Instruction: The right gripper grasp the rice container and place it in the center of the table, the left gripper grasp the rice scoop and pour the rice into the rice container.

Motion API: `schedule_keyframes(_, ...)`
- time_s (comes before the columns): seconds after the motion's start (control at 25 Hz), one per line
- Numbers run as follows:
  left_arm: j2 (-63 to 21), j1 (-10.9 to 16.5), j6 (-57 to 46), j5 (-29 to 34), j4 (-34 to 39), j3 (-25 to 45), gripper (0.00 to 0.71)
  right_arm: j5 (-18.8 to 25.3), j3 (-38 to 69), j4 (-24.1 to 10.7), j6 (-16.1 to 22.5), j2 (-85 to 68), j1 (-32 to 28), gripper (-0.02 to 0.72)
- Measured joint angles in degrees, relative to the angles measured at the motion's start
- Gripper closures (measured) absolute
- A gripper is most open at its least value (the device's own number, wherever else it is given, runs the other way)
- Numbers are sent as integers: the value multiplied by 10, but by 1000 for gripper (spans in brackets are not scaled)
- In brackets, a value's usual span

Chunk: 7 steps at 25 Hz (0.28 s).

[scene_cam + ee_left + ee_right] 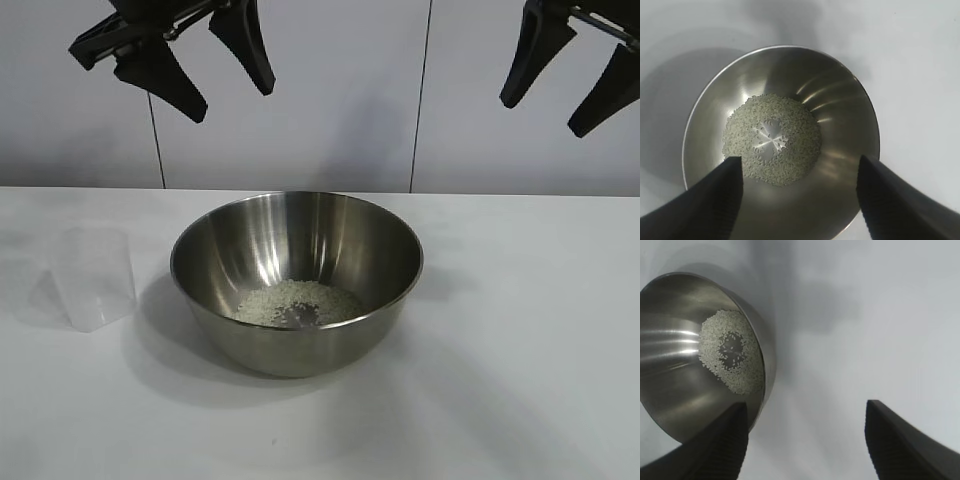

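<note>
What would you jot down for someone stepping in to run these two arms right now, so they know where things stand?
Left gripper: open, empty, raised over the table's left side.
Right gripper: open, empty, raised on the right.
Rice container: upright at the middle of the table.
Rice: a ring-shaped layer in the container's bottom.
Rice scoop: upright on the table left of the container, apart from it; it looks empty.
Done: container placed, rice in it, scoop set down.
Left: apparently nothing.

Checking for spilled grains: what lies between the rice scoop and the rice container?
Only bare table, shaded, between rice scoop and rice container, in the exterior view.
</note>
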Motion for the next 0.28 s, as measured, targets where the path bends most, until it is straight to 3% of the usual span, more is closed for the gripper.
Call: schedule_keyframes(0.28, 0, 0, 0, 1, 2, 0, 233, -83, 1, 0, 0, 0, 0, 240)
